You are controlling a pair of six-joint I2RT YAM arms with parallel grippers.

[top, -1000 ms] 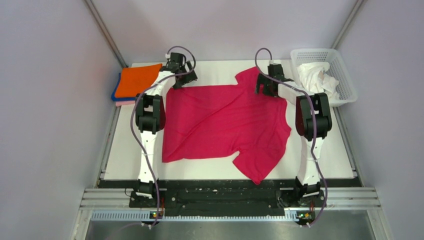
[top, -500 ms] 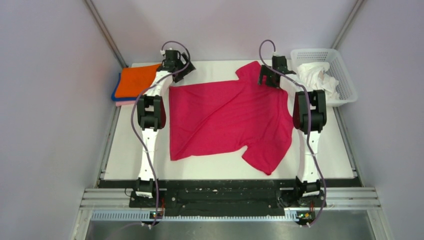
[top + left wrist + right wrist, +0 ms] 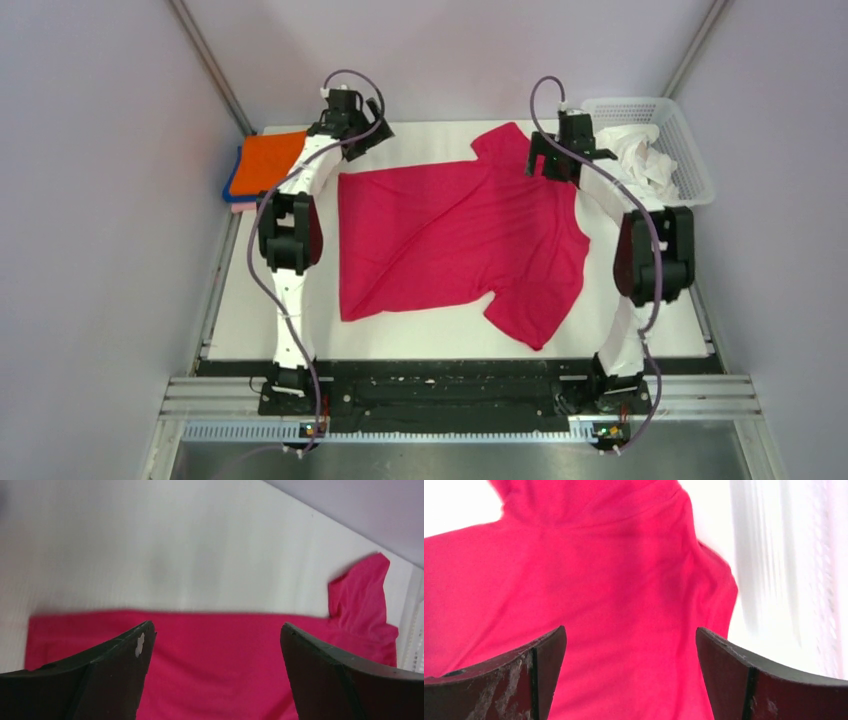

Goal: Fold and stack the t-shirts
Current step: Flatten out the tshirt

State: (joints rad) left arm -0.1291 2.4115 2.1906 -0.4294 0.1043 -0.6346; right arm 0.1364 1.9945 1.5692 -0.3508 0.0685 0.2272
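The crimson-magenta t-shirt lies spread on the white table, one sleeve at the far middle, another at the near right. My left gripper is open and empty above the shirt's far left corner; the wrist view shows the cloth below its spread fingers. My right gripper is open and empty above the shirt's far right edge, cloth below its fingers. Folded orange, blue and pale pink shirts are stacked at the far left. A white shirt lies crumpled in the basket.
The white lattice basket stands at the far right corner, close to my right gripper. Grey walls enclose the table on three sides. The black rail with both arm bases runs along the near edge.
Both grippers have moved up and toward the far edge. The shirt slid toward the far side earlier and now lies still. The right elbow swung outward.
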